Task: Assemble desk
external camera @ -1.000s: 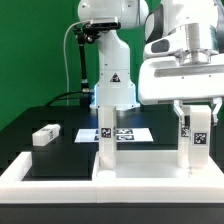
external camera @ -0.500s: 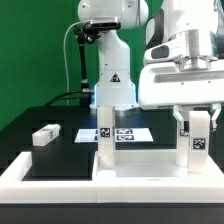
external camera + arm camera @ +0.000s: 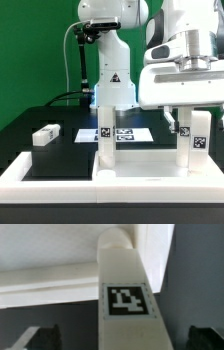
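Observation:
The desk's white slab (image 3: 145, 163) lies flat at the front. Two tagged white legs stand upright on it: one at the exterior view's left (image 3: 105, 135) and one at its right (image 3: 196, 143). My gripper (image 3: 194, 120) hangs over the right leg, open, with a finger on each side of the leg's top. In the wrist view the leg (image 3: 128, 297) fills the middle with its tag facing the camera. My gripper (image 3: 120, 339) straddles it, and the dark fingers (image 3: 36, 338) stand clear of its sides. A third leg block (image 3: 45, 135) lies loose on the black table.
The marker board (image 3: 128, 132) lies flat behind the slab, in front of the robot base (image 3: 113, 85). A long white raised rim (image 3: 40, 172) runs along the front left of the table. A green wall stands behind.
The gripper has opened its fingers and moved a little lower over the right leg. The leg stays upright and the other parts have not moved.

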You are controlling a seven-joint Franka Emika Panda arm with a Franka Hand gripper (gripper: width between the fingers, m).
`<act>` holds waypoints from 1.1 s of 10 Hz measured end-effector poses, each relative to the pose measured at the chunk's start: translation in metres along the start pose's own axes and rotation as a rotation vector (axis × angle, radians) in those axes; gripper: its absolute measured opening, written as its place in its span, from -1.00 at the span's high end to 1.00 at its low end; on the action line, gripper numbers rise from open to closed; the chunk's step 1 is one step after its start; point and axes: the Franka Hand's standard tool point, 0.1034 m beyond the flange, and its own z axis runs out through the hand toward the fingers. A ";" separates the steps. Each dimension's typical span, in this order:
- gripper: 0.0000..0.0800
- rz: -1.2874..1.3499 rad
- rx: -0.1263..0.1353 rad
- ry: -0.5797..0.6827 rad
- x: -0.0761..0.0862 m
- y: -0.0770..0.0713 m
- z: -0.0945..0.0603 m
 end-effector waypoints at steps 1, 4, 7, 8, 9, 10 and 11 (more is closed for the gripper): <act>-0.61 -0.002 0.000 0.000 0.000 0.000 0.000; -0.62 -0.004 0.000 0.000 0.000 0.000 0.000; -0.62 -0.017 -0.025 -0.125 0.006 0.011 -0.010; -0.62 -0.005 -0.032 -0.164 0.016 0.014 -0.016; -0.62 -0.004 -0.039 -0.172 0.014 0.017 -0.009; -0.62 -0.003 -0.050 -0.206 0.009 0.020 -0.002; -0.62 0.003 -0.068 -0.297 0.006 0.022 -0.004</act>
